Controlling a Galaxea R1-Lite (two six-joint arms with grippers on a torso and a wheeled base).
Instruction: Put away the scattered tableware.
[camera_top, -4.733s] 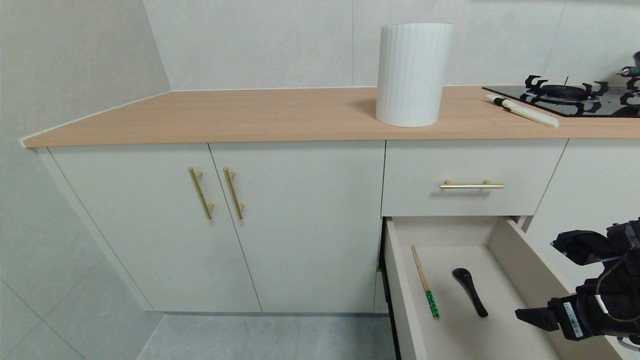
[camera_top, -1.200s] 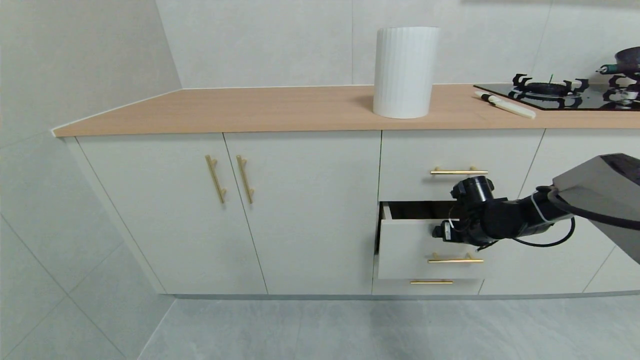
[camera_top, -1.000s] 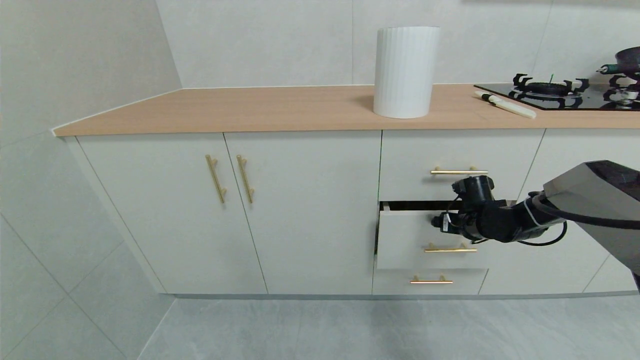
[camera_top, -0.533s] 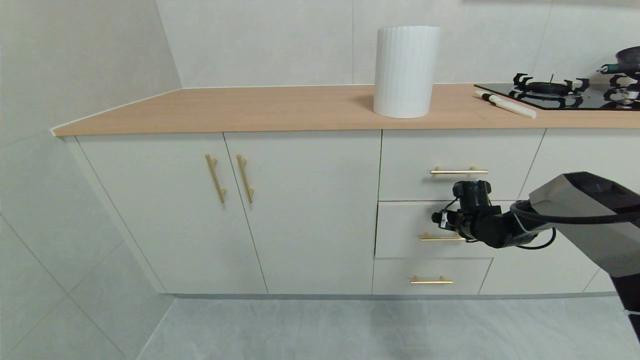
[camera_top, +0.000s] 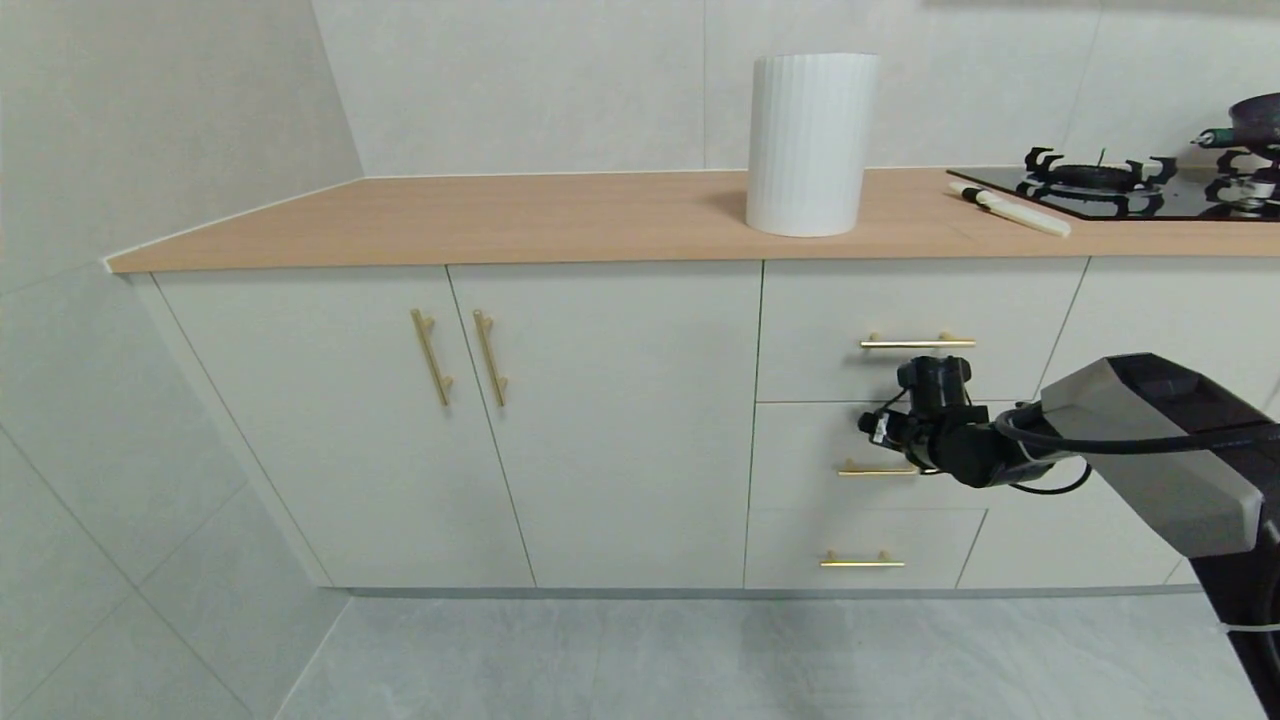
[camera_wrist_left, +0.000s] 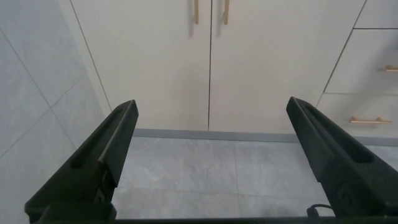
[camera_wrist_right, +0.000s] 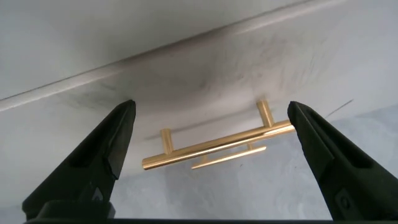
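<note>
The middle drawer (camera_top: 800, 455) stands shut, flush with the cabinet front, so its inside is hidden. My right gripper (camera_top: 878, 426) is right at that drawer's front, just above its gold handle (camera_top: 872, 469). In the right wrist view the gripper (camera_wrist_right: 211, 112) is open, and the gold handle (camera_wrist_right: 217, 146) lies beyond the fingers with nothing held. A white utensil with a dark tip (camera_top: 1010, 210) lies on the wooden counter (camera_top: 500, 215) beside the stove. My left gripper (camera_wrist_left: 211, 106) hangs open over the floor, facing the cabinet doors.
A tall white ribbed cylinder (camera_top: 810, 145) stands on the counter above the drawers. A black gas stove (camera_top: 1120, 185) is at the far right. Two cabinet doors with gold handles (camera_top: 460, 355) are to the left. The grey tiled floor (camera_top: 600, 660) lies in front.
The middle drawer went from pulled out to fully shut, with my right gripper moving in against its front. Since the earliest frame the head view has drawn back from the open drawer.
</note>
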